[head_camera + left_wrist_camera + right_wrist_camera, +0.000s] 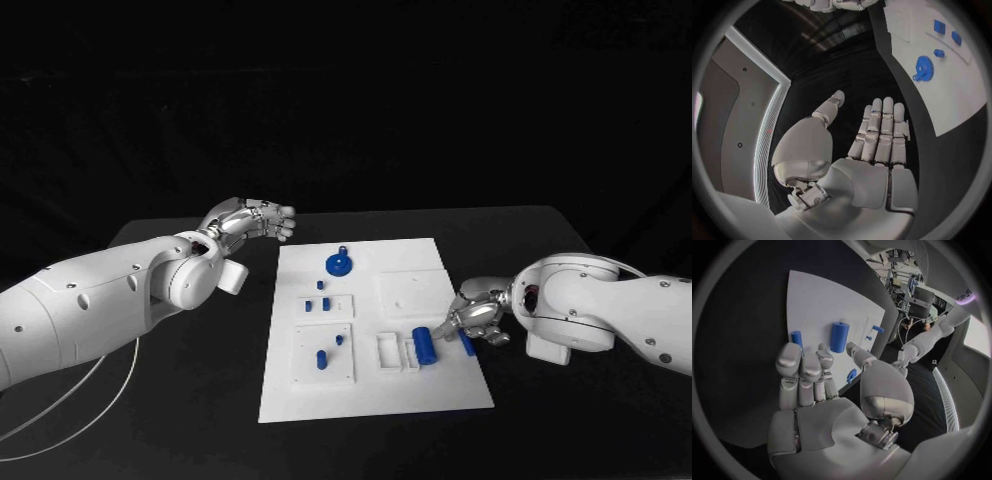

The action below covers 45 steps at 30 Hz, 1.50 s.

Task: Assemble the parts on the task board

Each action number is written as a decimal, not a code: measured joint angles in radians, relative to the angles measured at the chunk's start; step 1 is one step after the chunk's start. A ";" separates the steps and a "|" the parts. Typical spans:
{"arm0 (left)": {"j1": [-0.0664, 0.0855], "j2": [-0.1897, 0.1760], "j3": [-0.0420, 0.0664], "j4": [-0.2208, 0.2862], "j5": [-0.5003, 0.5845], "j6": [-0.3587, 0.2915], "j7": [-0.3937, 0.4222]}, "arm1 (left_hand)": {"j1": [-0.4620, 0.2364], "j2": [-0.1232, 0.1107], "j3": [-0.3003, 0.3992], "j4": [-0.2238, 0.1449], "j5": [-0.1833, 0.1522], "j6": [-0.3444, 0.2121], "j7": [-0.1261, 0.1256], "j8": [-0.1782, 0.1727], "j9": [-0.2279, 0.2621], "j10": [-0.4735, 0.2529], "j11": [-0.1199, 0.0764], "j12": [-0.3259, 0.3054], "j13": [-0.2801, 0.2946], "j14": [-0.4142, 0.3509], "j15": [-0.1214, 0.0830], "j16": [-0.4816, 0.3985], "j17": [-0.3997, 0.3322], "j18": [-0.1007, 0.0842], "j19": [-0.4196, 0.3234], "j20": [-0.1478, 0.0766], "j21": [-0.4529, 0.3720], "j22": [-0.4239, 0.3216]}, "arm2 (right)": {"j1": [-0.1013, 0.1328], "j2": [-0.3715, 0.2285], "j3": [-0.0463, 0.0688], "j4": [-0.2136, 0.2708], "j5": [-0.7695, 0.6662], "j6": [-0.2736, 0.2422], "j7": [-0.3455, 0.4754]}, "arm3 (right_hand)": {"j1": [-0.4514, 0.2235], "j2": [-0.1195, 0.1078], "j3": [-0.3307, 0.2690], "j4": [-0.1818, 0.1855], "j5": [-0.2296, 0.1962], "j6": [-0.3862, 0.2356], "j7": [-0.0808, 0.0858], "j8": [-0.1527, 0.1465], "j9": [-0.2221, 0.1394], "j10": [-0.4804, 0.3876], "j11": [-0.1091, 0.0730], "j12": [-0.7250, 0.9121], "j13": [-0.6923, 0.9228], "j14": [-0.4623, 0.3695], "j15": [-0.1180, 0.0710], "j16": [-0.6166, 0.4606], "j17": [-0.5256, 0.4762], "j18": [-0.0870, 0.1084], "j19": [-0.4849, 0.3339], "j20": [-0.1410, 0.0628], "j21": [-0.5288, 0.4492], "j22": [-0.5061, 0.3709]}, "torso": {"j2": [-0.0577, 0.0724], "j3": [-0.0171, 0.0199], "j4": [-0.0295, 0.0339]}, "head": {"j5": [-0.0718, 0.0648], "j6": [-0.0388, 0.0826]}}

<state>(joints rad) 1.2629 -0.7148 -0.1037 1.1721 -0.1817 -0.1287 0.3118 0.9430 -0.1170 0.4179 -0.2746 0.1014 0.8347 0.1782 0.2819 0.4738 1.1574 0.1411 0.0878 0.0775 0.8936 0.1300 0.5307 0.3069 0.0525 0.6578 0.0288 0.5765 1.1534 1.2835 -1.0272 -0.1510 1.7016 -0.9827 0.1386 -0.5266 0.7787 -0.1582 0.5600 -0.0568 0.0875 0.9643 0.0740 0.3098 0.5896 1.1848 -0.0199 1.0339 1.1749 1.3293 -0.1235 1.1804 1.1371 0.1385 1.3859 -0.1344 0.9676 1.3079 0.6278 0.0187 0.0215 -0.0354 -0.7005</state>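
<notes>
A: Where is the task board (pixel 378 385)?

B: In the middle of the black tabletop (pixel 577 420), a white plate running from the centre of the head view down toward the lower middle.

A: And the blue parts on it?

B: A round blue gear (pixel 338 265) with a small tab sits near the board's upper left. Below it are a few small blue pegs (pixel 326 303) on a raised white block, and lower still a longer blue peg (pixel 317 359) in another white block at the lower left. A thick blue cylinder (pixel 424 346) lies beside a white rectangular frame toward the board's right edge.

A: What is the right hand (pixel 476 320) doing?

B: It is at the board's right edge, in the right middle of the head view, just beside the cylinder. A slim blue pin (pixel 467 345) shows right under its fingers. In the right wrist view the fingers (pixel 803 371) curl in over the board, with a blue piece (pixel 851 375) by the thumb, but I cannot tell whether it is pinched.

A: And the left hand (pixel 251 220)?

B: It is up in the left centre of the head view, off the board's upper left corner and apart from it. In the left wrist view its fingers (pixel 882 130) lie straight and side by side, thumb out to the side, nothing in the palm. The gear (pixel 923 66) shows on the board (pixel 954 107) beyond it.
</notes>
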 measured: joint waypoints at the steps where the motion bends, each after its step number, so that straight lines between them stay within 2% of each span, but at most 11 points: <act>1: 0.000 0.000 0.000 0.000 0.001 0.000 0.001 | -0.004 0.001 -0.004 -0.001 0.000 0.000 0.000 0.000 0.000 0.000 0.000 -0.001 0.000 -0.002 0.002 -0.004 0.001 0.000 0.000 0.000 -0.004 0.000 | 0.000 0.003 -0.002 0.000 0.000 0.002 -0.003 | -0.001 -0.001 0.003 0.003 -0.010 0.000 0.000 0.000 0.000 0.000 0.000 0.000 0.000 0.000 0.000 0.000 0.000 0.000 0.000 0.000 0.000 0.000 | 0.000 -0.0003 0.0001 | 0.000 -0.001; 3: 0.000 -0.002 0.000 0.001 0.002 0.000 0.004 | -0.013 0.003 -0.012 -0.001 -0.004 -0.005 0.002 0.000 -0.002 -0.007 0.004 -0.004 -0.001 -0.007 0.007 -0.011 0.003 0.002 -0.002 0.002 -0.006 0.000 | 0.000 0.010 -0.006 0.001 0.000 0.004 -0.008 | -0.011 -0.011 0.007 0.013 -0.025 0.000 0.000 0.000 0.003 0.000 0.000 0.000 0.002 0.000 0.000 0.000 0.000 0.000 -0.004 -0.003 0.000 0.000 | 0.000 -0.0002 0.0009 | 0.000 -0.002; 6: -0.001 -0.005 0.000 0.006 0.004 0.000 0.009 | -0.013 0.002 -0.017 -0.007 -0.005 -0.045 0.013 -0.013 -0.010 -0.044 0.015 -0.015 -0.007 -0.040 0.018 -0.036 0.004 0.010 -0.024 0.020 -0.029 0.000 | -0.003 0.014 -0.013 0.001 -0.002 0.005 -0.012 | -0.013 -0.013 0.010 0.016 -0.029 0.000 0.000 0.000 0.004 0.000 0.000 0.000 0.002 0.000 0.000 0.000 0.000 -0.001 -0.004 -0.003 0.004 0.000 | 0.001 0.0003 0.0019 | 0.001 -0.005; 11: -0.002 -0.008 0.000 0.009 0.010 0.001 0.014 | -0.013 0.002 -0.020 -0.004 -0.005 -0.058 0.019 -0.013 -0.010 -0.095 0.036 -0.019 -0.010 -0.084 0.040 -0.071 0.001 0.009 -0.060 0.040 -0.051 0.006 | -0.018 0.029 -0.015 0.000 -0.002 0.002 -0.015 | -0.021 -0.021 0.014 0.026 -0.029 0.000 0.000 -0.005 0.007 0.000 0.000 0.007 0.007 0.000 0.000 0.000 0.001 -0.001 -0.004 -0.003 0.004 0.000 | 0.001 0.0005 0.0013 | 0.004 -0.007; 14: -0.002 -0.009 0.000 0.010 0.012 0.001 0.018 | -0.017 -0.002 -0.020 -0.004 -0.005 -0.067 0.016 -0.013 -0.010 -0.106 0.034 -0.019 -0.010 -0.100 0.046 -0.085 -0.001 0.009 -0.074 0.044 -0.058 0.008 | -0.025 0.040 -0.015 0.000 -0.002 -0.003 -0.015 | -0.024 -0.031 0.019 0.030 -0.029 0.000 0.000 -0.003 0.013 0.001 0.000 0.007 0.009 0.000 0.000 0.000 0.001 -0.001 -0.004 -0.003 0.004 0.000 | 0.001 0.0010 0.0007 | 0.007 -0.009; 18: -0.002 -0.009 0.000 0.012 0.014 0.002 0.022 | -0.021 0.002 -0.023 -0.002 -0.005 -0.087 -0.004 -0.013 -0.011 -0.140 0.032 -0.019 -0.010 -0.127 0.052 -0.101 -0.006 0.009 -0.101 0.050 -0.076 0.013 | -0.030 0.056 -0.013 -0.006 -0.002 -0.014 -0.012 | -0.022 -0.033 0.021 0.032 -0.029 0.000 0.000 -0.010 0.012 0.002 -0.002 0.007 0.010 0.000 0.000 0.000 0.001 -0.001 -0.004 -0.003 0.004 0.000 | 0.002 0.0013 0.0001 | 0.009 -0.011; 22: -0.002 -0.010 0.000 0.014 0.017 0.002 0.026 | -0.025 -0.002 -0.020 0.001 -0.005 -0.115 -0.022 -0.021 -0.014 -0.178 0.034 -0.019 -0.011 -0.146 0.053 -0.117 -0.008 0.009 -0.118 0.053 -0.085 0.018 | -0.037 0.070 -0.013 -0.012 -0.002 -0.024 -0.012 | -0.022 -0.033 0.025 0.036 -0.029 0.012 0.013 -0.014 0.010 0.002 -0.002 0.008 0.011 -0.001 0.001 0.000 0.001 -0.001 -0.006 -0.001 0.004 0.000 | 0.002 0.0015 -0.0001 | 0.011 -0.011; 29: -0.002 -0.014 0.000 0.015 0.020 0.002 0.028 | -0.025 -0.002 -0.020 0.007 -0.005 -0.122 -0.015 -0.021 -0.014 -0.183 0.039 -0.019 -0.011 -0.146 0.053 -0.117 -0.008 0.009 -0.118 0.053 -0.089 0.021 | -0.044 0.092 -0.011 -0.029 -0.001 -0.043 -0.007 | -0.022 -0.033 0.029 0.040 -0.029 0.014 0.018 -0.007 0.016 0.002 -0.002 0.008 0.012 -0.001 0.001 0.000 -0.001 -0.001 -0.008 -0.003 0.008 0.000 | 0.002 0.0015 -0.0012 | 0.013 -0.014; 34: -0.002 -0.015 0.000 0.015 0.022 0.004 0.028 | -0.025 -0.002 -0.020 0.007 -0.005 -0.126 -0.011 -0.021 -0.014 -0.183 0.039 -0.019 -0.011 -0.146 0.053 -0.117 -0.008 0.008 -0.118 0.053 -0.089 0.023 | -0.046 0.095 -0.011 -0.030 -0.001 -0.054 -0.003 | 0.013 0.002 0.072 0.032 -0.034 0.014 0.018 -0.008 0.016 0.002 -0.002 0.008 0.013 -0.001 0.001 0.000 -0.003 -0.001 -0.011 -0.003 0.010 0.000 | 0.002 0.0015 -0.0010 | 0.014 -0.016; 38: -0.002 -0.015 0.000 0.015 0.023 0.005 0.028 | -0.029 0.002 -0.020 0.007 -0.005 -0.122 -0.007 -0.021 -0.013 -0.183 0.039 -0.019 -0.010 -0.146 0.053 -0.117 -0.007 0.007 -0.118 0.053 -0.089 0.024 | -0.047 0.093 -0.011 -0.027 0.000 -0.060 -0.001 | 0.026 0.005 0.135 0.033 -0.038 0.015 0.017 -0.012 0.022 0.002 -0.002 0.008 0.013 -0.001 0.001 0.000 -0.005 -0.001 -0.013 -0.001 0.015 0.000 | 0.002 0.0010 -0.0006 | 0.016 -0.018; 45: -0.002 -0.016 0.000 0.015 0.023 0.009 0.028 | -0.029 0.002 -0.020 0.007 -0.005 -0.118 0.004 -0.021 -0.011 -0.183 0.039 -0.019 -0.009 -0.146 0.053 -0.117 -0.005 0.006 -0.118 0.053 -0.089 0.028 | -0.049 0.082 -0.013 -0.015 0.013 -0.084 0.005 | 0.027 0.005 0.178 0.009 -0.045 0.038 0.012 -0.008 0.026 0.005 -0.005 0.007 0.013 -0.002 0.002 0.000 -0.009 -0.001 -0.020 0.006 0.021 0.000 | 0.002 0.0003 -0.0007 | 0.018 -0.018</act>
<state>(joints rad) 1.2606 -0.7306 -0.1038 1.1871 -0.1584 -0.1193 0.3400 0.9143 -0.1145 0.3978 -0.2676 0.0960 0.7166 0.1823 0.2605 0.4632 0.9748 0.1798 0.0686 0.0685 0.7475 0.1833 0.4142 0.3015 0.0584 0.5394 0.0822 0.4874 1.1813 1.2348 -0.9450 -0.1640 1.6861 -0.9697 0.0541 -0.5219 0.8062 -0.1528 0.7378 -0.0483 0.0427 1.0021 0.0857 0.3022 0.6157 1.1901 -0.0253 1.0413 1.1883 1.3275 -0.1217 1.1802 1.1281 0.1374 1.3664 -0.1284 0.9886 1.3076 0.6296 0.0190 0.0208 -0.0176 -0.7189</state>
